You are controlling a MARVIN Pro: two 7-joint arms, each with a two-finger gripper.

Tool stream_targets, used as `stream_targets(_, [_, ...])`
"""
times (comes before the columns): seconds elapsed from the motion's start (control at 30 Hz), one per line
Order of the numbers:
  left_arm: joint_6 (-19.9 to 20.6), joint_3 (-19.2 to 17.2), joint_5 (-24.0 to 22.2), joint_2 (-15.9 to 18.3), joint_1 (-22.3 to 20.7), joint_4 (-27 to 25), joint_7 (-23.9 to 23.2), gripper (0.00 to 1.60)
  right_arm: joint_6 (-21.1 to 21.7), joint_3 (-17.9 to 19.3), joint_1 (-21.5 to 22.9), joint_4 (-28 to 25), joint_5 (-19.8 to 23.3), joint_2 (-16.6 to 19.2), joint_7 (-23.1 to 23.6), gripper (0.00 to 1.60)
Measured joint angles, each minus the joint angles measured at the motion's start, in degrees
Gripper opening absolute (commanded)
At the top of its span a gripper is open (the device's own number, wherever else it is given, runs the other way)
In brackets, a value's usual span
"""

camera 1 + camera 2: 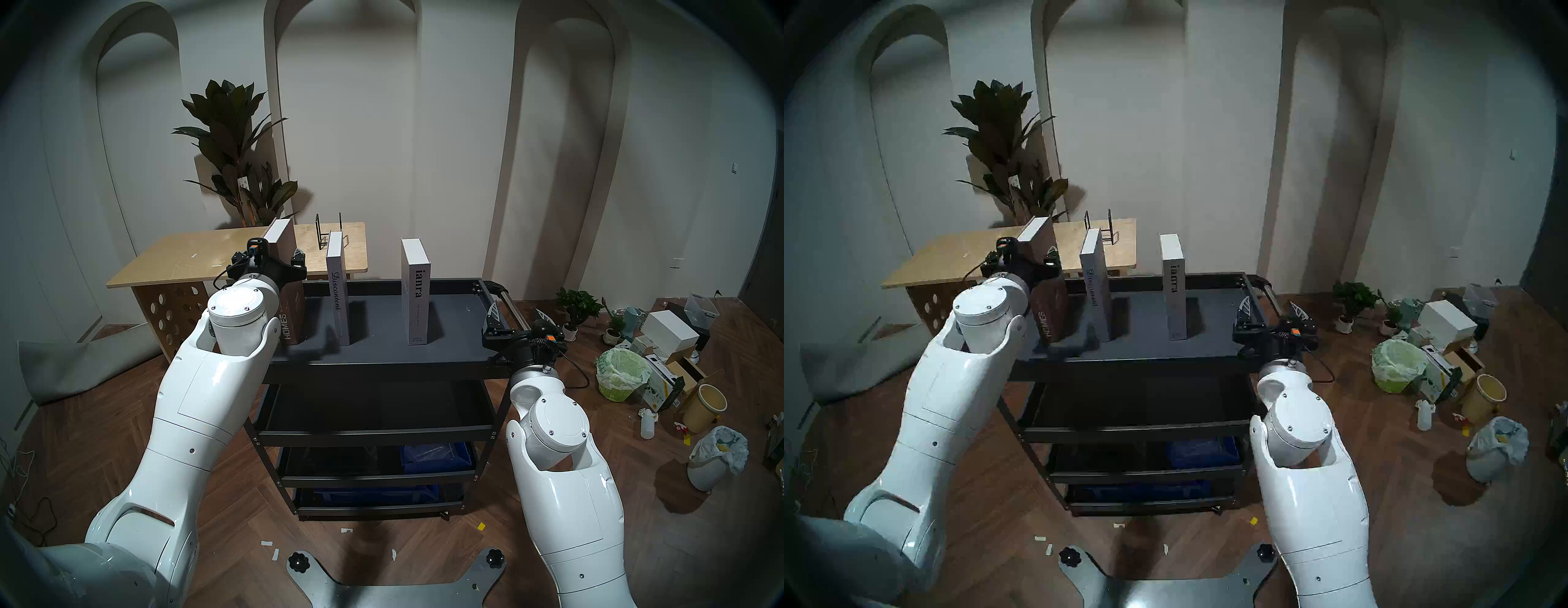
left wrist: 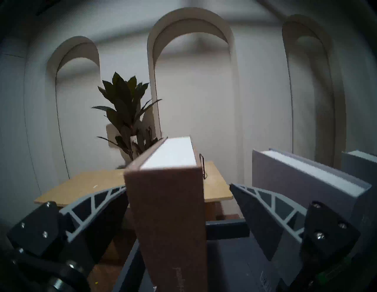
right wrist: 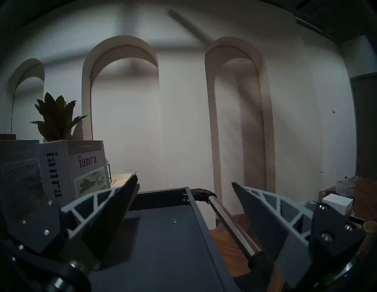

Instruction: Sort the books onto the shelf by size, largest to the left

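The top tray of the dark grey metal cart, at the centre of the head view, carries three upright books, spines toward the camera. The brown "HOMES" book stands at the left end of the tray. The thin grey-lilac "Discontent" book stands near it to the right, with a clear gap between them. The white-grey "ianra" book stands further right, well apart from the other two. Height decreases from left to right.

The left gripper is at left of centre in the head view, level with the upper part of the brown book. In the left wrist view the brown book fills the centre, between the two fingers. The jaws are spread wide: the right finger stands visibly clear of the cover, while the left fingertip lies at the cover's edge, contact indeterminate. The book is not clamped.

The right gripper is at the right end of the tray, jaws spread wide and holding nothing. In the right wrist view its fingers straddle the tray's right rim and the chrome handle bar.

A plywood table with a black wire bookend stands behind the cart.
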Motion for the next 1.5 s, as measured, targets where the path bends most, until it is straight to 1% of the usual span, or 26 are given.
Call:
stream_targets(0.17, [-2.81,-0.89,0.01,0.30,1.00,-3.69,0.01,1.60,0.23,-0.60,0.18,0.19,0.09,-0.01,0.50,1.60])
stream_targets(0.3, [-5.41,-1.87,0.40,0.64,1.37,-6.48,0.32,1.60,0.33,-1.83,0.38,0.26,0.21,-0.04,1.31,1.60])
stream_targets(0.43, [-7.92,-3.77,0.91,1.15,1.95,-10.11,1.39,1.60,0.41,-4.52,0.87,0.27,0.25,-0.24,2.62,1.60])
stream_targets(0.5, [-8.75,-4.76,1.10,1.43,2.56,-11.75,1.94,1.60,0.47,-6.01,1.17,0.27,0.25,-0.43,3.28,1.60])
stream_targets(0.57, [-8.99,-5.16,1.17,1.53,2.88,-12.36,2.16,1.60,0.50,-6.60,1.29,0.27,0.25,-0.52,3.52,1.60])
stream_targets(0.7, [-9.87,-7.95,1.55,2.19,5.61,-16.32,3.90,1.60,0.88,-10.86,2.49,0.30,0.21,-0.90,4.51,1.60])
stream_targets(0.77, [-9.93,-8.51,1.60,2.29,6.19,-17.01,4.23,1.60,1.01,-11.51,2.78,0.34,0.16,-0.98,4.51,1.60])
stream_targets(0.83, [-9.97,-9.82,1.66,2.51,7.58,-18.58,5.01,1.60,1.41,-12.64,3.53,0.52,0.00,-1.24,4.45,1.60])
stream_targets(0.87, [-9.92,-11.10,1.67,2.66,8.97,-20.03,5.70,1.60,1.88,-13.11,4.38,0.83,-0.21,-1.55,4.00,1.60])
stream_targets(0.93, [-9.70,-12.24,1.60,2.73,10.34,-21.41,6.32,1.60,2.36,-13.20,5.30,1.29,-0.41,-1.89,3.41,1.60])
stream_targets(1.03, [-8.80,-13.72,1.37,2.76,12.38,-23.40,7.10,1.60,2.90,-13.09,6.73,2.24,-0.74,-2.38,2.59,1.60])
stream_targets(1.17, [-6.07,-15.89,0.02,2.73,16.17,-26.93,8.12,1.60,3.53,-12.81,9.52,5.26,-1.37,-3.22,1.22,1.60])
stream_targets(1.33, [-3.77,-17.16,-1.24,2.64,18.81,-28.62,8.83,1.60,3.48,-13.03,12.08,8.38,-1.79,-3.93,0.30,1.60])
stream_targets(1.5, [-2.00,-18.04,-2.24,2.62,20.46,-29.45,9.48,1.60,3.22,-13.49,14.82,11.79,-1.81,-4.77,-0.12,1.60])
